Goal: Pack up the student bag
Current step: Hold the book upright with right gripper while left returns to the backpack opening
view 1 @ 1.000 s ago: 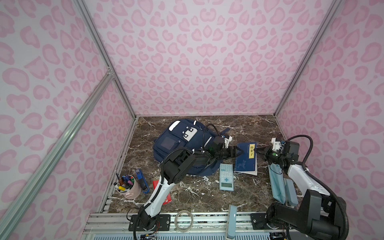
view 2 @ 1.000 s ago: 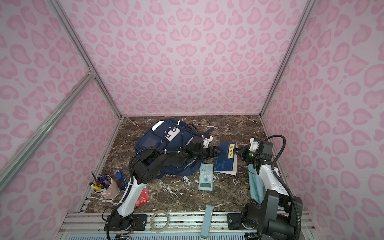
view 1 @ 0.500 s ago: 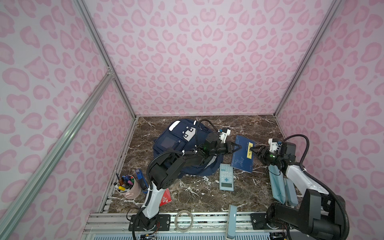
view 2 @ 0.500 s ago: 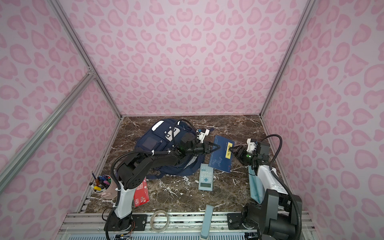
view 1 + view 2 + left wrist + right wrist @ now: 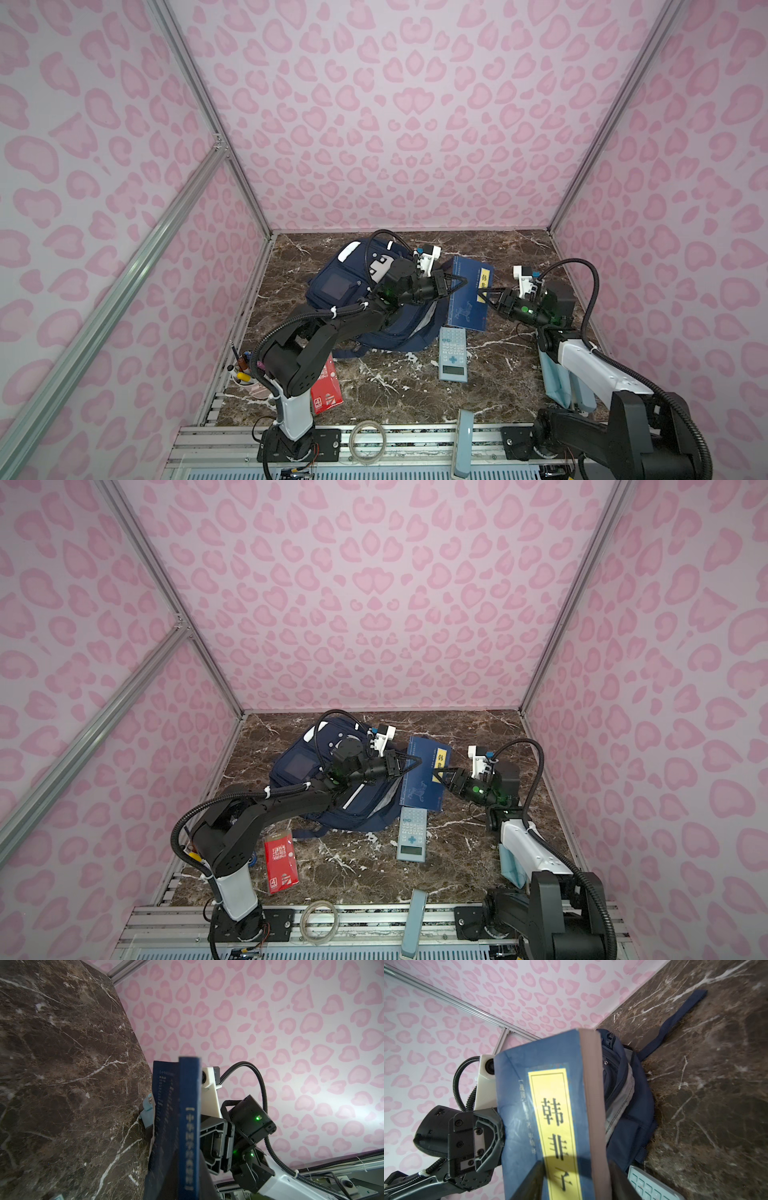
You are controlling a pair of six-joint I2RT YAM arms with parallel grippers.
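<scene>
Raised book [image 5: 467, 311] blocks right side of bag [image 5: 332, 286]; calc [image 5: 454, 359] nearby; back tabletop [image 5: 519, 253] open.

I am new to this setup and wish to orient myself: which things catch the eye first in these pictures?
A blue book is tipped up beside the navy backpack on the marble table: the left claw pinches one edge and the right claw straddles the opposite edge. All around rise pink-spotted walls.
</scene>
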